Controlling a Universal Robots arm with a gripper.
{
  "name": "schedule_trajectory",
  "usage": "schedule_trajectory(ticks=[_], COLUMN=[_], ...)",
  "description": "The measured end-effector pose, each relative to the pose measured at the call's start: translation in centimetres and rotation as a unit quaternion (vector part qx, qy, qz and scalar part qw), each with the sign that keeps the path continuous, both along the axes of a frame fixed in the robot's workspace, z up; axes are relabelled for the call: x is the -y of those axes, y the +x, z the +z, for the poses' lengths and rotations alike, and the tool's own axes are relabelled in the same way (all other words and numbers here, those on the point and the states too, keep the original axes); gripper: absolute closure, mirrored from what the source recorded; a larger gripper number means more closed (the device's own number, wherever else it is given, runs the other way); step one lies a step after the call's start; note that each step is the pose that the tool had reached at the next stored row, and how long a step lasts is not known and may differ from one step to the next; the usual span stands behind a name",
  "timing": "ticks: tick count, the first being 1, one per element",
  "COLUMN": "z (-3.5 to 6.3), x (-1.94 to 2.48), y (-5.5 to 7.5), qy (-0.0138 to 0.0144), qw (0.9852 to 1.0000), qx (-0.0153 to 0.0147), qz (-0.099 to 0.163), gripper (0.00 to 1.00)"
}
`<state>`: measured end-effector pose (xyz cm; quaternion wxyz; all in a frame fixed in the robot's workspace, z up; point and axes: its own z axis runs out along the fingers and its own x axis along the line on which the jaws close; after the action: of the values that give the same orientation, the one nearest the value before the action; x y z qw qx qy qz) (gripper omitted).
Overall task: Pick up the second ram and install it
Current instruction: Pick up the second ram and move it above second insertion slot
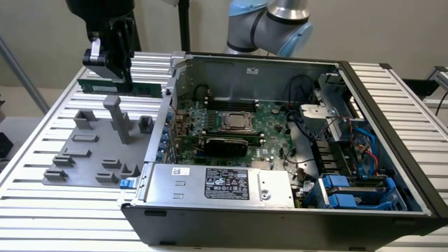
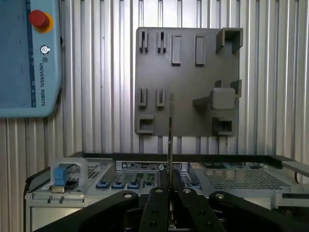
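Observation:
My gripper hangs above the grey fixture plate, at the exterior view's left, shut on the second ram, a slim dark-green board stick held level and clear of the plate. In the wrist view the ram shows edge-on as a thin line rising from between my shut black fingers, over the grey fixture plate. The open computer case with its motherboard lies to the exterior view's right of the gripper.
Grey fixture blocks, one of them a tall post, stand up from the plate below the ram. The case wall rises between plate and motherboard. A power supply and blue drive bays fill the case's near side. A teach pendant lies beside the plate.

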<state>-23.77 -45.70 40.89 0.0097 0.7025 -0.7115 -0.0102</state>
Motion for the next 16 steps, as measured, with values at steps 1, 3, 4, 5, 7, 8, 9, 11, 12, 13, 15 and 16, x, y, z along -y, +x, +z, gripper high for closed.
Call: schedule_trajectory(ticks=[1,3,4,5,7,8,9,11,12,13,15,16], z=[0.09,0.19,0.20,0.21,0.21,0.21,0.21,0.21,0.21,0.21,0.21,0.19], x=[0.00,0.00,0.00,0.00,-0.01,-0.01,-0.01,-0.03,-0.04,-0.06,-0.13,-0.18], y=[0.4,1.3,1.8,2.2,3.2,3.6,4.1,5.0,5.4,5.9,6.8,7.3], qy=[0.0006,0.0022,0.0034,0.0053,0.0108,0.0137,0.0167,0.0226,0.0251,0.0271,0.0297,0.0302], qw=[1.0000,1.0000,1.0000,1.0000,0.9999,0.9999,0.9999,0.9997,0.9997,0.9996,0.9996,0.9995], qx=[0.0000,0.0000,0.0000,0.0000,0.0000,0.0000,0.0000,0.0000,0.0000,0.0000,-0.0001,-0.0001], qz=[0.000,0.000,0.000,0.000,0.000,0.000,0.000,0.000,0.000,0.000,0.000,0.000], gripper=[0.86,0.86,0.86,0.86,0.86,0.86,0.86,0.86,0.86,0.86,0.86,0.86])
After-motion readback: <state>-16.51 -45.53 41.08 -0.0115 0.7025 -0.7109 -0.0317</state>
